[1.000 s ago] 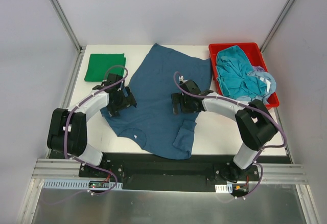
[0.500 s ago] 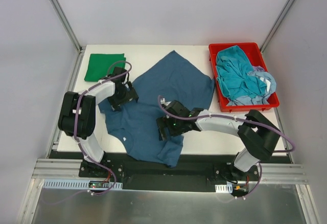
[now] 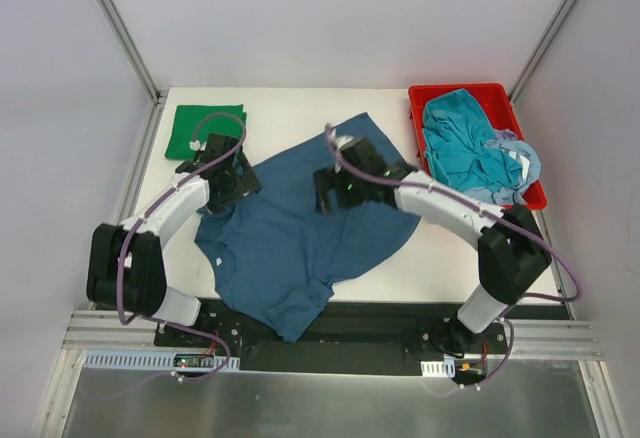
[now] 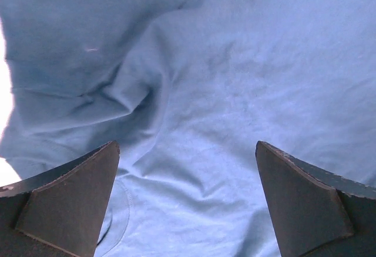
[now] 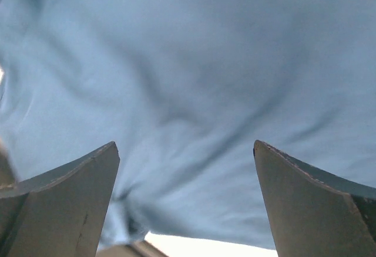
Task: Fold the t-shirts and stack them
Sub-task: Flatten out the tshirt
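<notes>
The dark navy-blue t-shirt lies spread and wrinkled across the middle of the white table, and its near end hangs over the front edge. My left gripper is at the shirt's left edge. In the left wrist view it is open, with rumpled fabric between the jaws. My right gripper is over the shirt's far middle part. In the right wrist view it is open over blurred blue fabric. A folded bright green t-shirt lies at the far left.
A red bin at the far right holds a crumpled teal shirt and a pale blue one. Bare white table shows along the far edge and at the right front.
The navy shirt has shifted and turned on the table, with its near end now further over the front edge. My right gripper went from the near middle to the shirt's far part. My left gripper shifted slightly.
</notes>
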### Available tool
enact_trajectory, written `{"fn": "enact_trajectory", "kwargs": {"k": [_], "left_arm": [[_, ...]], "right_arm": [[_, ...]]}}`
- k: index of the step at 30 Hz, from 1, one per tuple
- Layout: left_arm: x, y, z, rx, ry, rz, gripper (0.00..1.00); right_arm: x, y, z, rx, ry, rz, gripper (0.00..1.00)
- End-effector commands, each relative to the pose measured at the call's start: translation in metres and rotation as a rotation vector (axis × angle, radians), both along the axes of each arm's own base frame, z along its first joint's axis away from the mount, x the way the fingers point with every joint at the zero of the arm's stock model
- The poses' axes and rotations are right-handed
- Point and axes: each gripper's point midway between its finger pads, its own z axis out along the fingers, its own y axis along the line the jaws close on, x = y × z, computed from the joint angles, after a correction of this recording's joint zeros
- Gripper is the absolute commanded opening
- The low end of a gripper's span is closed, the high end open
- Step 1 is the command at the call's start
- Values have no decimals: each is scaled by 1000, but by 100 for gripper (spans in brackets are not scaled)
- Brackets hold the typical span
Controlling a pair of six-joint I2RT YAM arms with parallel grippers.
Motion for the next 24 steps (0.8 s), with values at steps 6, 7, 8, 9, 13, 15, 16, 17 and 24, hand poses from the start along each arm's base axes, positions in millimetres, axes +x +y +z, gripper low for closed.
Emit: {"fn": "enact_trajectory", "kwargs": {"k": [6,7,8,9,13,15,16,17,24], "left_arm": [[-3,76,12,70,-2,291,99],[0,84,9,68,10,322,99],[4,88,7,69,16,334,99],[8,95,4,64,31,353,99],[23,105,-8,81,73,354,99],[27,110,-16,89,101,363,99],[30,113,-19,87,108,369,99],[32,118,-24,104,119,381,98],[46,123,-45,129,171,386,95]], "right_arm": [[195,-94,-6,-221,-51,-309,99],[214,-92,-4,-214,-68,-298,100],[229,-93,-9,-230,-73,-299,99],[245,-93,-12,-240,-81,-310,99],[299,-92,-27,-273,-169,-306,97],[319,-97,-26,-276,-226,-326,96],[327,-98,-24,-270,-257,-332,96],[334,-100,-25,-268,-291,-339,96],[350,-108,-33,-279,-316,-401,96]]}}
